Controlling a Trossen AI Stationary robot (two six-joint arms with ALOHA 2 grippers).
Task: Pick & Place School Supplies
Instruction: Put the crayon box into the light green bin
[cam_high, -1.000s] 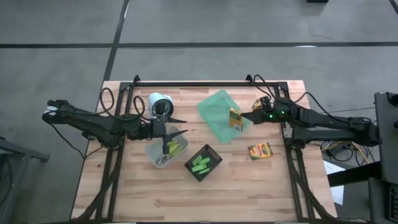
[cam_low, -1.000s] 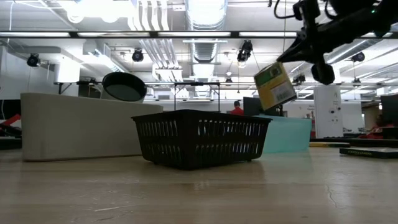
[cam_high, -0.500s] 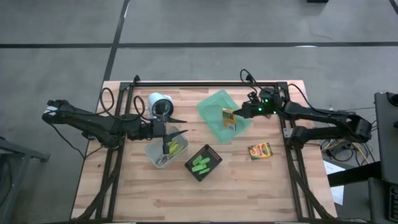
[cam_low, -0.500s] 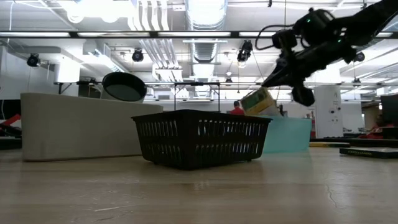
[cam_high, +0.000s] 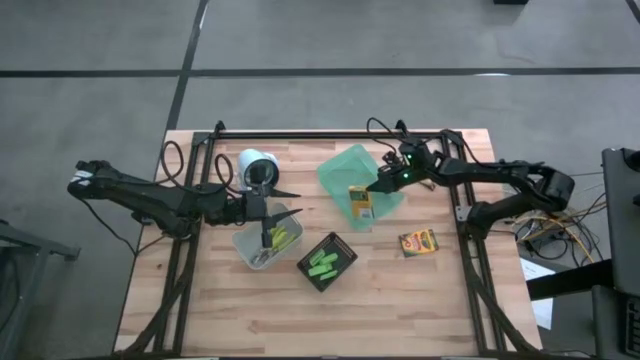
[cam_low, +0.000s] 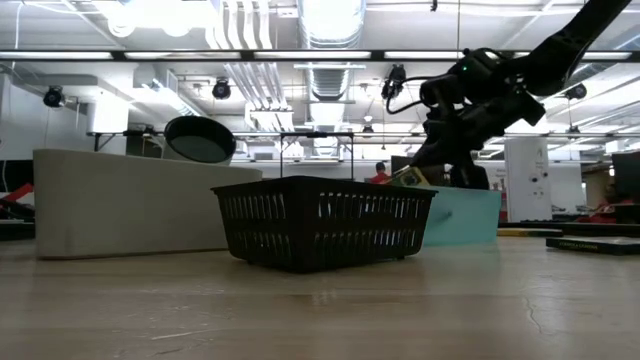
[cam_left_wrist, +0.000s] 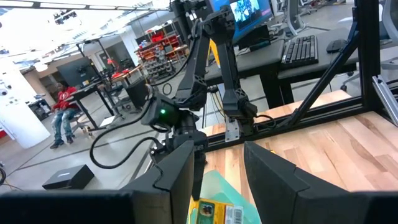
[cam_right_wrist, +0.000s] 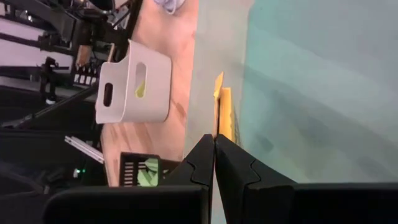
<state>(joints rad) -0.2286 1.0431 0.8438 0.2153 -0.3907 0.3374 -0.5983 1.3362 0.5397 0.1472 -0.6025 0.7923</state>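
Note:
My right gripper (cam_high: 377, 187) is shut on a yellow-and-green crayon box (cam_high: 360, 197), low over the translucent green tray (cam_high: 345, 170). In the low view the box (cam_low: 408, 178) shows just behind the rim of the black box (cam_low: 320, 225). A second crayon box (cam_high: 417, 241) lies flat on the wood to the right. Green markers (cam_high: 322, 264) lie in the black box. Yellow-green supplies (cam_high: 277, 238) sit in the clear bin (cam_high: 250, 245). My left gripper (cam_left_wrist: 217, 180) stands open over that bin, holding nothing. My right gripper pinches the crayon box's thin upper edge (cam_right_wrist: 218, 109) between its two fingertips. The fingers slant down from the table's right side. The box tilts away below them, over the tray floor (cam_right_wrist: 298, 87). Whether its lower end touches the tray, I cannot tell.
A white cup (cam_high: 258, 165) stands behind the clear bin. The black frame rails (cam_high: 330, 134) run along the table's far edge and sides. Bare wood (cam_high: 300, 320) lies toward the near edge.
My right gripper has gone toward the table's left and down, carrying the crayon box from the tray's right rim to low over the tray's middle. The box has tipped from hanging nearly upright to lying much flatter. The gripper has stayed shut.

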